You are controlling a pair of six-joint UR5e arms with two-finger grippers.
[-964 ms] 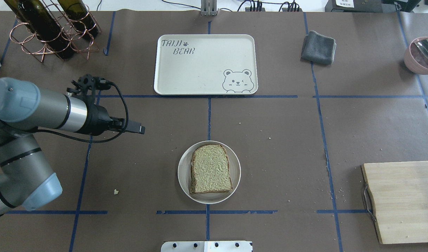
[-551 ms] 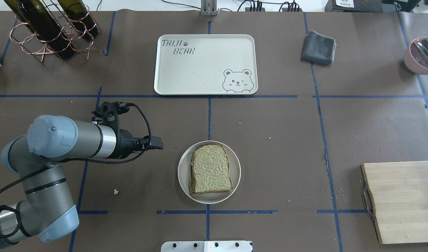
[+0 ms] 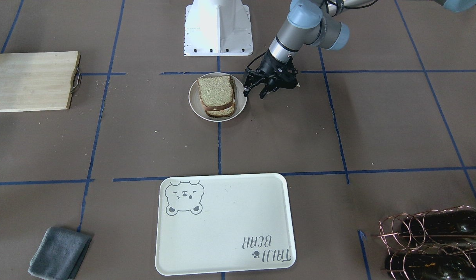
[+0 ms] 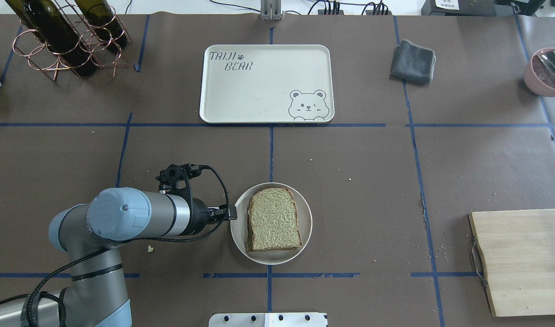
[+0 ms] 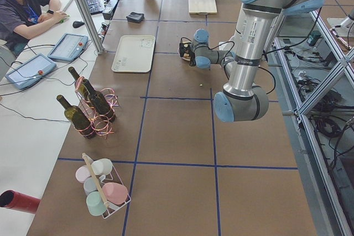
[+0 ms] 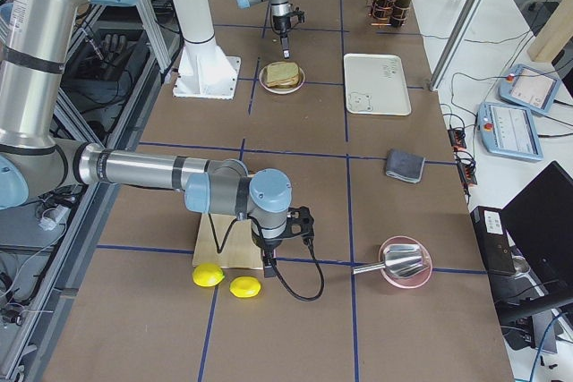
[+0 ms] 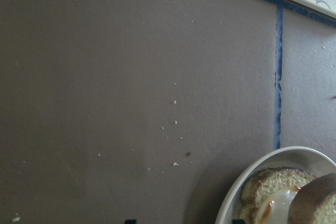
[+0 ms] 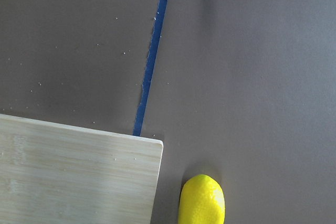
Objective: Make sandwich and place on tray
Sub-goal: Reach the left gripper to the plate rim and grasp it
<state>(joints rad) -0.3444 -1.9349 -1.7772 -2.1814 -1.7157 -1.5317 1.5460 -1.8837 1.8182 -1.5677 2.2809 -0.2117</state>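
The sandwich (image 4: 273,220), two tan bread slices with dark crusts, lies stacked on a small round white plate (image 4: 238,227) near the table's front centre. White egg (image 7: 274,204) shows between the slices in the left wrist view. My left gripper (image 4: 232,212) hangs open just beside the plate's left rim, low over the table; its fingers (image 3: 245,92) are spread with nothing between them. The cream tray (image 4: 267,81) with the bear drawing lies bare at the far centre. My right gripper (image 6: 267,266) hovers by the cutting board's corner; I cannot tell whether it is open or shut.
A wooden cutting board (image 4: 522,259) lies at the right, with two lemons (image 6: 224,279) beside it. A grey cloth (image 4: 413,61) and a pink bowl with a spoon (image 4: 545,70) sit far right. A bottle rack (image 4: 68,36) stands far left. A person (image 5: 22,4) sits beyond the table.
My left arm has swung toward the robot and to the right, bringing its gripper from mid-left of the table to the plate's left rim. The sandwich has not moved.
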